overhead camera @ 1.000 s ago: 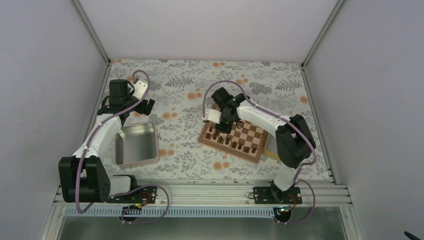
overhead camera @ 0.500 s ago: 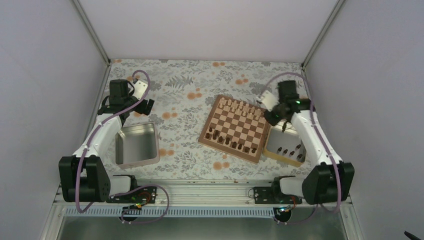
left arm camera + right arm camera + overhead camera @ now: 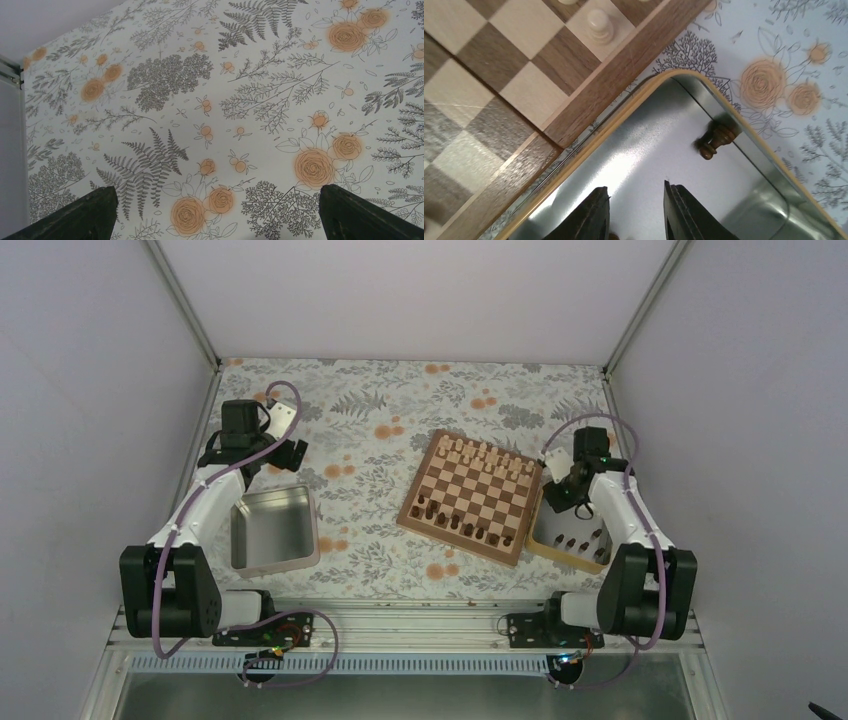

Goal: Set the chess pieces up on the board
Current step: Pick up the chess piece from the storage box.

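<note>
The board (image 3: 470, 495) lies mid-table. Several dark brown chess pieces (image 3: 455, 523) stand along its near edge, and cream pieces line its far edge. More dark pieces (image 3: 572, 540) lie in the pale-rimmed tray (image 3: 545, 543) to the board's right. My right gripper (image 3: 566, 502) hangs over the tray's far end. In the right wrist view it (image 3: 636, 205) is open and empty above the tray's shiny floor. One dark piece (image 3: 716, 140) lies against the tray wall beyond the fingertips. The board's corner (image 3: 624, 65) is at upper left. My left gripper (image 3: 290, 454) is wide open and empty over the cloth (image 3: 215, 215).
A grey metal tin (image 3: 272, 530) sits near left, just in front of the left gripper. A cream pawn (image 3: 599, 25) stands on one of the board's edge squares close to the tray. Enclosure walls run along both sides and the back.
My right arm swung from the board's far-left corner across to the tray on the right and is now over it. The left arm has not moved.
</note>
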`<act>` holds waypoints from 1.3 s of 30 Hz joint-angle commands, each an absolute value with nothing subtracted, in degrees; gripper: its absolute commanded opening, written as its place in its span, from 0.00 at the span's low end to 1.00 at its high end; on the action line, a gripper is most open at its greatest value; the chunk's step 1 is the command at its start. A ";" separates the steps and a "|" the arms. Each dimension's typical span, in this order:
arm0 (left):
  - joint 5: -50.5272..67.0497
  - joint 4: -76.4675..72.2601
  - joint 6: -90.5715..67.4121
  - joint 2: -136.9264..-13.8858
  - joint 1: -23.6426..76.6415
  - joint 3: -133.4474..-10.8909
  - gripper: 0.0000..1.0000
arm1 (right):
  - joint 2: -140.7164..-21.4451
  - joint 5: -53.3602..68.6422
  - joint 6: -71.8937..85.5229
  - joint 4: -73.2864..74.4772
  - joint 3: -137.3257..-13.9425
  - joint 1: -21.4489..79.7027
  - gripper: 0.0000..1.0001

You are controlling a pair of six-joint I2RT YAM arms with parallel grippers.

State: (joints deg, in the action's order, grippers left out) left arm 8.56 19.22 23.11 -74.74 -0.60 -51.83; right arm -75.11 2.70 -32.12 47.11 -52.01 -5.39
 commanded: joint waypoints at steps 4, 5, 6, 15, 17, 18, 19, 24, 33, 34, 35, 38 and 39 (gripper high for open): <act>9.74 20.22 22.41 -75.05 -0.88 -53.13 1.00 | -76.85 -0.41 -23.05 37.38 -47.14 -6.92 0.30; 9.87 20.33 22.34 -74.94 -0.88 -53.14 1.00 | -76.69 -1.12 -22.83 36.90 -46.85 -7.37 0.30; 10.11 20.44 22.33 -74.85 -0.88 -53.10 1.00 | -76.51 -1.37 -22.70 36.67 -46.77 -8.04 0.29; 12.01 21.55 21.89 -74.72 -0.88 -54.14 1.00 | -76.41 -1.06 -22.96 37.35 -46.16 -13.65 0.23; 12.12 21.53 21.85 -74.57 -0.88 -54.14 1.00 | -75.91 -0.62 -23.12 36.65 -45.46 -14.19 0.23; 12.21 21.56 21.80 -74.50 -0.83 -54.15 1.00 | -75.75 -0.41 -23.19 36.08 -45.11 -14.35 0.23; 12.30 21.47 21.75 -74.45 -0.87 -54.14 1.00 | -75.74 -0.25 -23.32 35.61 -44.78 -14.46 0.23; 12.64 21.37 21.85 -74.52 -0.88 -54.01 1.00 | -77.14 0.50 -23.67 33.38 -43.43 -14.65 0.23; 12.57 21.11 22.02 -74.90 -0.88 -53.60 1.00 | -81.88 2.54 -23.55 29.18 -43.22 -14.62 0.22; 12.49 21.03 22.06 -75.01 -0.88 -53.61 1.00 | -82.54 2.62 -23.59 28.92 -43.40 -14.64 0.22; 12.50 21.02 22.06 -75.05 -0.86 -53.57 1.00 | -83.04 2.53 -23.47 28.59 -43.56 -14.66 0.22; 12.29 20.90 21.97 -74.98 -0.87 -53.54 1.00 | -84.14 1.77 -23.17 27.48 -44.01 -14.63 0.21; 12.23 20.81 21.97 -74.89 -0.86 -53.45 1.00 | -84.26 1.63 -23.12 27.10 -44.03 -14.66 0.22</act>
State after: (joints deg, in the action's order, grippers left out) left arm 11.40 21.56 22.24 -74.74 -0.60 -52.51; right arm -83.57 1.30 -23.94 30.20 -43.55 -14.02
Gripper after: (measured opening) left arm 0.999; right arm 0.216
